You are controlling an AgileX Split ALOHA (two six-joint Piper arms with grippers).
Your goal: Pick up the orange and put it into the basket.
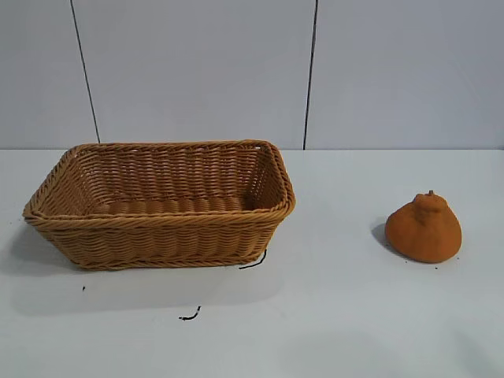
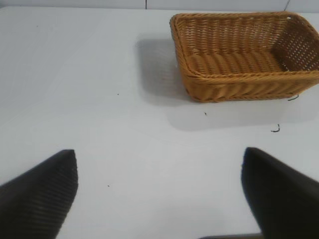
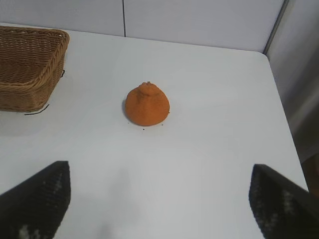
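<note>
Orange [image 1: 424,228], a matte, knobby-necked fruit, sits on the white table [image 1: 339,315], well apart from the tan woven wicker basket [image 1: 161,228] (nothing inside); left gripper [image 2: 159,191] and right gripper [image 3: 159,199] hover spread apart.

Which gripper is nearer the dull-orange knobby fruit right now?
Right. The right gripper hangs open facing the dull-orange knobby fruit; the left gripper, also open, faces the woven wicker basket, fruit out of its view.
</note>
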